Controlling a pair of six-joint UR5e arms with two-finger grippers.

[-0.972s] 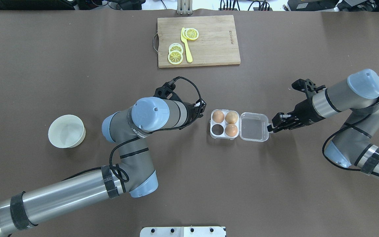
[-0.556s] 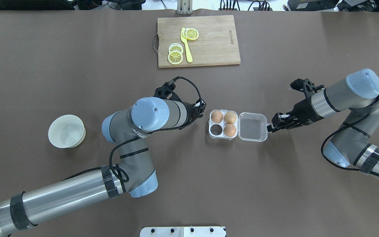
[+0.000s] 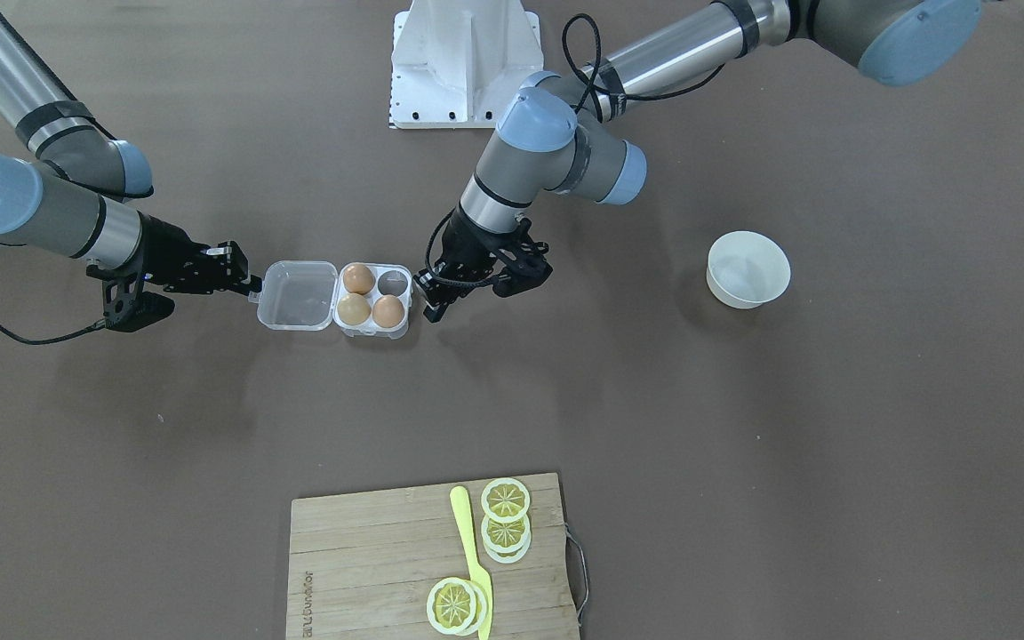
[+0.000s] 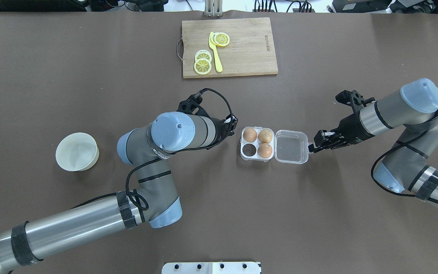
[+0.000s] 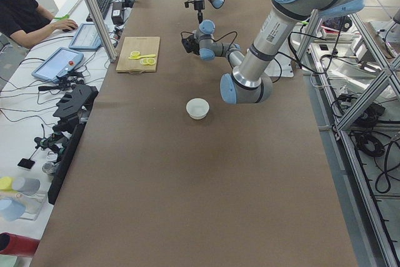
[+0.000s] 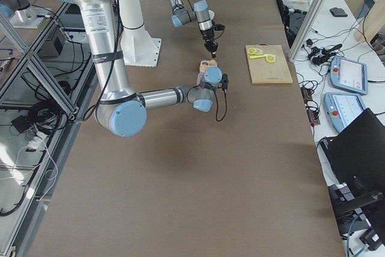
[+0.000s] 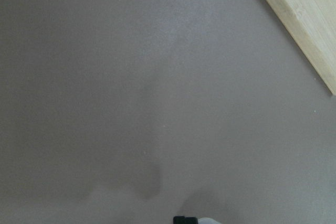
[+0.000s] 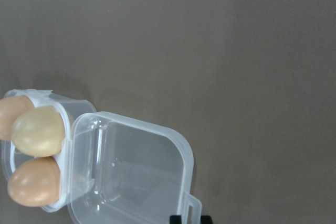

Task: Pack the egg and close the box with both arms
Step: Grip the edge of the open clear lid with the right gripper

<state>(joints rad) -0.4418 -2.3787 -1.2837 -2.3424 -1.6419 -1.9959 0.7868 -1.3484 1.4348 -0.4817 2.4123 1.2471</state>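
The clear box (image 4: 245,141) lies at mid-table with its lid (image 4: 291,147) swung open flat to the right. Two brown eggs and a paler one fill its cells: egg (image 4: 249,134), egg (image 4: 265,135) and egg (image 4: 265,150); the near-left cell (image 4: 248,150) is bare. My right gripper (image 4: 311,147) is nearly shut, its tips against the lid's tab (image 8: 192,205). In the front-facing view my left gripper (image 3: 430,302) points down just beside the box's (image 3: 405,274) right side and looks shut, holding nothing. From overhead, the left wrist hides it.
An empty white bowl (image 4: 76,151) stands at the left. A wooden cutting board (image 4: 249,57) with lemon slices (image 4: 203,62) and a yellow knife (image 4: 215,53) lies at the far edge. The white robot base (image 3: 463,62) sits at the near edge.
My right gripper has edged left, and the box with its open lid has slid a little left with it. The left arm has hardly moved.
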